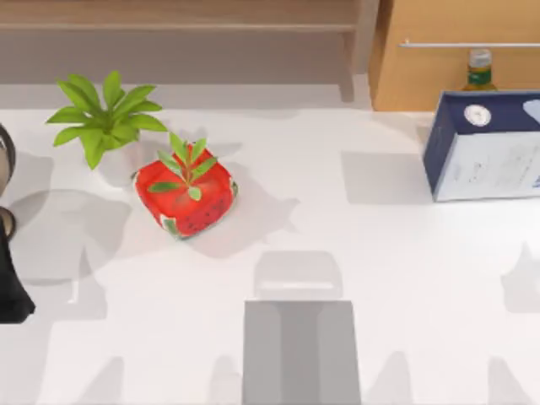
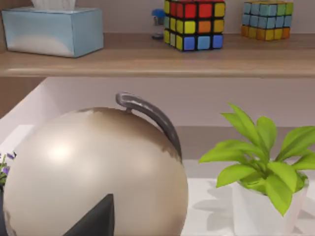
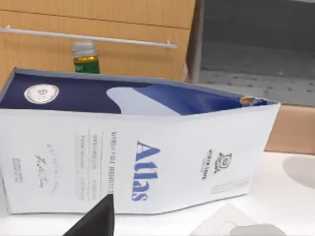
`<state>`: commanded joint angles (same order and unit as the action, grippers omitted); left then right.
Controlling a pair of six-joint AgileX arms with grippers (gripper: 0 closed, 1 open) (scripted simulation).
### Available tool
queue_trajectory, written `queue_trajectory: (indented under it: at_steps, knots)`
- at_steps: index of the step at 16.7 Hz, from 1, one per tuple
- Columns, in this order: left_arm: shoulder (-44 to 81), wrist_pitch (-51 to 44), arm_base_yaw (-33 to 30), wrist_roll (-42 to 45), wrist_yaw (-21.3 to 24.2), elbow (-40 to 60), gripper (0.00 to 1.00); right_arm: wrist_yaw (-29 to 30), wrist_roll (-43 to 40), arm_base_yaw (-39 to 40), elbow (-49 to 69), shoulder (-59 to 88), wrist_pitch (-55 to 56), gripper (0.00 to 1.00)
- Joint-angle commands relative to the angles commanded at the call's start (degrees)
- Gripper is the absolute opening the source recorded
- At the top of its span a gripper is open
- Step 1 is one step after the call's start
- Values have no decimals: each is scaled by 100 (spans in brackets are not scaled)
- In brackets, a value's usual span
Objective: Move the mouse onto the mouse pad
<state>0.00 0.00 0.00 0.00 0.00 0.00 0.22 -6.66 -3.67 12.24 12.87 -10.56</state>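
Note:
The mouse pad is a flat mid-grey rectangle at the table's front edge, a little right of centre, with nothing on it. The mouse is out of view. My left arm stands as a dark shape at the table's far left edge, and a dark wedge of my left gripper shows in front of a beige globe. A dark wedge of my right gripper shows close to a blue-and-white Atlas box at the table's right.
A red watermelon-patterned pot stands left of centre, with a green plant in a white pot behind it. The Atlas box and a green bottle sit at the back right. A shelf carries a tissue box and puzzle cubes.

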Motion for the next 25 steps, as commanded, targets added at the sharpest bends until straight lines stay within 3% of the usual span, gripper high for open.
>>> queue_trajectory:
  at_steps: [13, 18, 25]
  knots:
    - [0, 0, 0, 0, 0, 0, 100, 13, -2705, -1289, 4636, 7139, -4445, 100]
    - [0, 0, 0, 0, 0, 0, 100, -8, -3153, -1480, 5407, 8137, -5122, 100]
    - [0, 0, 0, 0, 0, 0, 100, -8, -3183, -1494, 5329, 8158, -5035, 100]
